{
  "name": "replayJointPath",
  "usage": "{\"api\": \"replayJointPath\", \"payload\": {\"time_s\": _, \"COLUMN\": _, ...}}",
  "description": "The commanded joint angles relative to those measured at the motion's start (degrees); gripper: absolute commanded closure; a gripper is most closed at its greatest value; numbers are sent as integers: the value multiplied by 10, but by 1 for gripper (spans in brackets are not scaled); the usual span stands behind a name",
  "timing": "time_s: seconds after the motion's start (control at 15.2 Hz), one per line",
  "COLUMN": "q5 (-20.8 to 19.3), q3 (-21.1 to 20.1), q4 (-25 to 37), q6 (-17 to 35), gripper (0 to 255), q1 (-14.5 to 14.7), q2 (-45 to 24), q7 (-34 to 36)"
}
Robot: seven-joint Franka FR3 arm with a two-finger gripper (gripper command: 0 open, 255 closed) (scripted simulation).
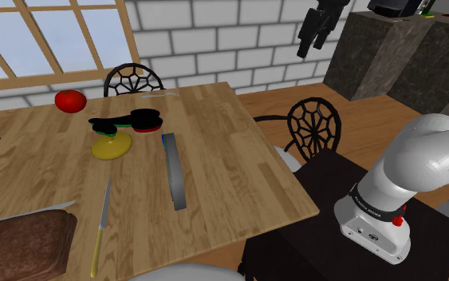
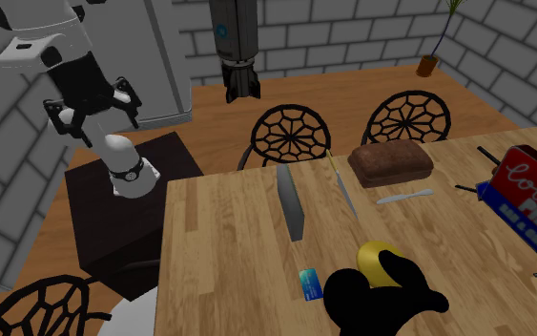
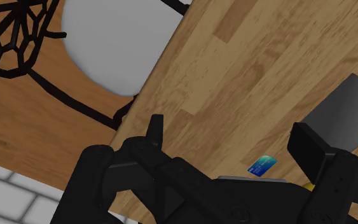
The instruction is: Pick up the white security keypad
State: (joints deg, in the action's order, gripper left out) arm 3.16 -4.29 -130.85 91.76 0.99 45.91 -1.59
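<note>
Resting on the wooden table (image 1: 238,152) is the keypad (image 1: 175,172), drawn here as a long, thin grey slab rather than white, near the middle of the tabletop and running along the planks. From the second exterior view the keypad (image 2: 292,202) looks to be standing on its long edge, though I can't be sure of that. The gripper (image 1: 309,46) hangs high in the air, well apart from it, out past the table's edge above the floor and near a black wire-backed chair (image 1: 314,128). Seen from the hand itself, the gripper (image 3: 231,130) has its 2 black fingers (image 3: 155,130) spread wide with nothing between them but bare wood and a small blue card, and the keypad (image 3: 346,108) sits off beyond 1 fingertip, outside the gap. The small blue card (image 3: 263,165) lies flat on the table close to the keypad. Further along the table in the shoulder view are a yellow dish-like thing (image 1: 111,148), a black object with red and green on it (image 1: 127,122), a red fruit (image 1: 69,100), a knife with a yellow handle (image 1: 101,227) and a brown loaf (image 1: 19,243). The dark stand (image 1: 334,231) sits at the table's corner.
</note>
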Motion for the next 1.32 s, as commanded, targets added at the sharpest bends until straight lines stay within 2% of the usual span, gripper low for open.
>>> {"api": "replayJointPath", "payload": {"time_s": 0.0, "q5": 0, "q3": 0, "q4": 0, "q6": 0, "gripper": 0, "q1": 0, "q2": 0, "q7": 0}}
{"api": "replayJointPath", "payload": {"time_s": 0.73, "q5": 66, "q3": -127, "q4": -36, "q6": 139, "gripper": 0, "q1": 7, "q2": -107, "q7": 168}}
{"api": "replayJointPath", "payload": {"time_s": 1.25, "q5": 69, "q3": -221, "q4": 0, "q6": 241, "gripper": 0, "q1": -4, "q2": -245, "q7": 297}}
